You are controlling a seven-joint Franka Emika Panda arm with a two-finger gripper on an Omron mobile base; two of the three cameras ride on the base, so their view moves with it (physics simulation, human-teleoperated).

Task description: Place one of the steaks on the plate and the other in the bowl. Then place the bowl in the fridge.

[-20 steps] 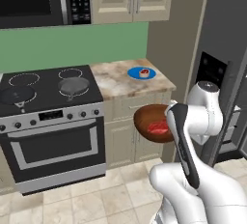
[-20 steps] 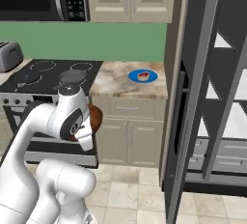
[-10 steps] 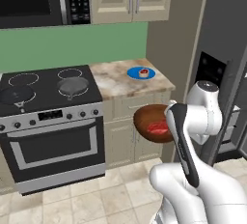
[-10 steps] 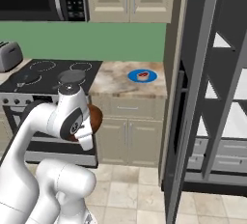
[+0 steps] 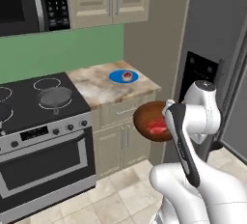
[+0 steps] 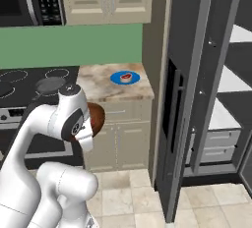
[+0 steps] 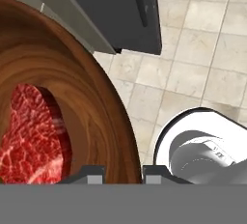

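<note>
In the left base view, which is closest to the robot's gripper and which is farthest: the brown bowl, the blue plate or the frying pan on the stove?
1. The bowl: held in the gripper, with a red steak inside, in front of the cabinets.
2. The plate: on the counter beyond, carrying the other steak.
3. The frying pan: farthest, on the stove to the left.

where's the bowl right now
The bowl is off the counter, held by the gripper in mid-air in front of the lower cabinets, between the stove and the open fridge, with a red steak inside.
</note>
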